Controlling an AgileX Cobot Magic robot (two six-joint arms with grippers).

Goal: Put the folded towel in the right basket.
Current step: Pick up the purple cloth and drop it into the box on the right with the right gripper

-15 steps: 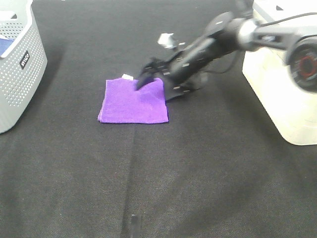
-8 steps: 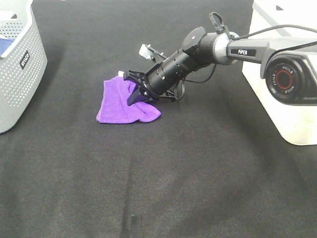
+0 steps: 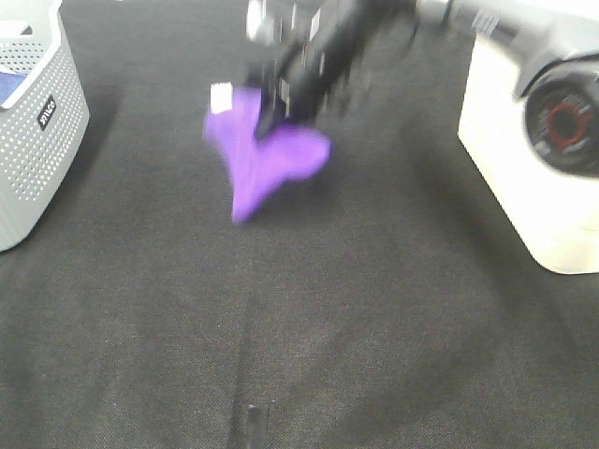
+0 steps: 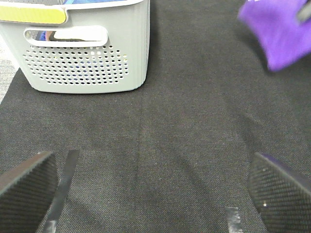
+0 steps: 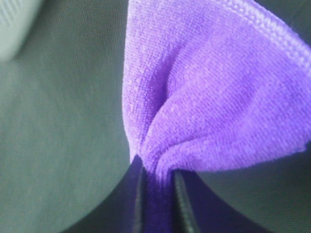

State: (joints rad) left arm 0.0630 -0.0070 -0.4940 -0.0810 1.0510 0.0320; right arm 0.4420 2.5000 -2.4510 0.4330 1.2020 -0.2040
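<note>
High camera overlooks the mat; all three views share the towel.

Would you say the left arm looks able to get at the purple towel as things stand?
Probably not: the purple towel hangs clear of the table, pinched in the right end effector, while the left end effector sits open and high near the grey basket.

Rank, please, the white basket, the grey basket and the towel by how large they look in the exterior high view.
1. white basket, largest, though cut by the frame edge and partly behind the arm
2. grey basket, also cut by the edge
3. towel, smallest
</note>
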